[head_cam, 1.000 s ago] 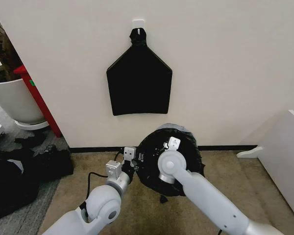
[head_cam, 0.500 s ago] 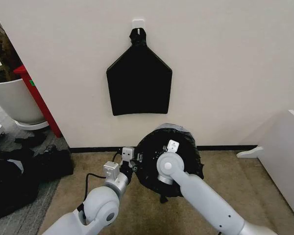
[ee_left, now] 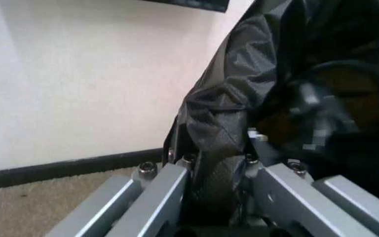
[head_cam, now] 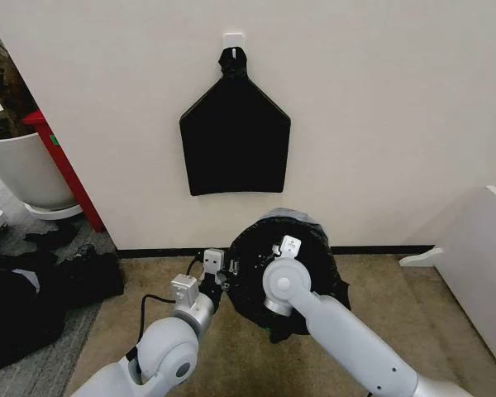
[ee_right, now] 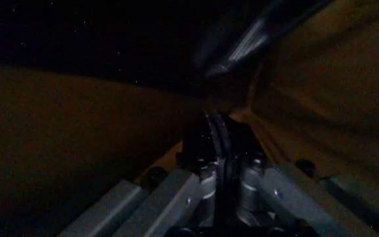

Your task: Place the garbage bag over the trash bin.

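Left gripper (ee_left: 219,170) pinches a fold of the garbage bag (head_cam: 252,248) between its 2 fingers (ee_left: 156,195), which sit close with crinkled black plastic squeezed in the gap. It works at the bin's left outer side, up near the rim.

Right gripper (ee_right: 219,136) is down inside the bin mouth, its 2 fingers pressed nearly together on a thin edge of black film.

The bag is glossy, wrinkled black plastic, draped over the trash bin (ee_right: 64,148), covering rim and outer wall. From the head camera the bin reads as 1 round black mound on the floor against the wall base, just below the flat black bag bundle (head_cam: 234,136) hanging from a wall hook (head_cam: 233,39). In the right wrist camera the bin's inner wall shows dim and brownish, with the bag lining above it.

Versus 1 second ago: both arms have pulled slightly back toward the robot, the left wrist sitting lower and further left in the head view. Bag has shifted slightly. White plant pot (head_cam: 21,169) stands far left, well apart.
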Controlling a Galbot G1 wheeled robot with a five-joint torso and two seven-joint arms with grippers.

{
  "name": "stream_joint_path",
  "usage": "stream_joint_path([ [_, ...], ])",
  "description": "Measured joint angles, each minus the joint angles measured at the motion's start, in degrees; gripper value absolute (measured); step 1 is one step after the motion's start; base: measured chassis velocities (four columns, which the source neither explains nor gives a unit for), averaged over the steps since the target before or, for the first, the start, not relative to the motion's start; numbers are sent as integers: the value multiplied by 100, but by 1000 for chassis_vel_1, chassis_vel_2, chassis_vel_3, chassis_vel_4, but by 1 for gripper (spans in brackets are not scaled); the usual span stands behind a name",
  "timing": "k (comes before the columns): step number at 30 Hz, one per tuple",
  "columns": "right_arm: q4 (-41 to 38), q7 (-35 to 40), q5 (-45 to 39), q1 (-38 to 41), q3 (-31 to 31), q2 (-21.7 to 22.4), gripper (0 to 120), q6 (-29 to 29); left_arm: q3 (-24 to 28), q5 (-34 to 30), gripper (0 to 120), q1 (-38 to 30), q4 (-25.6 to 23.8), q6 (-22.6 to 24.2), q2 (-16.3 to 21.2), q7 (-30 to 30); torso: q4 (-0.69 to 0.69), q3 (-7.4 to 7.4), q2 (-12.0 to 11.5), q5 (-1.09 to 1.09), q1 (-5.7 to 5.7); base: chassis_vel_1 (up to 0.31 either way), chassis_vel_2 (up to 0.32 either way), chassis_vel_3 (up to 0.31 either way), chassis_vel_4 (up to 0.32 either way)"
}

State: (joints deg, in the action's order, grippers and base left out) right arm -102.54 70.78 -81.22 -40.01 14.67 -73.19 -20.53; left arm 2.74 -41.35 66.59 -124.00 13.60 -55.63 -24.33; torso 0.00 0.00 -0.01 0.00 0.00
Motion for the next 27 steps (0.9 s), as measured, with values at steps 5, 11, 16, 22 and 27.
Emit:
stream_joint_path([
  [5,508,-218,69,76,-152,-135,0,-48,-55,-4,0,69,-150,0,78,18,0,0,0,1,0,0,0,0,0],
  [11,851,-531,197,100,-267,-196,0,-158,-141,-2,0,235,-268,7,118,69,-1,0,0,0,0,0,0,0,0],
  [16,717,-445,227,72,-244,-156,0,-135,-202,30,0,328,-328,13,148,90,0,0,0,1,1,0,0,0,0],
  [22,8,-67,-38,49,16,-14,0,-27,-189,47,0,237,-169,-4,60,103,-1,0,0,1,1,0,0,0,0],
  [27,-274,54,-149,-19,146,10,0,-6,-173,54,0,193,-78,-8,15,99,1,0,0,0,1,0,0,0,0],
])
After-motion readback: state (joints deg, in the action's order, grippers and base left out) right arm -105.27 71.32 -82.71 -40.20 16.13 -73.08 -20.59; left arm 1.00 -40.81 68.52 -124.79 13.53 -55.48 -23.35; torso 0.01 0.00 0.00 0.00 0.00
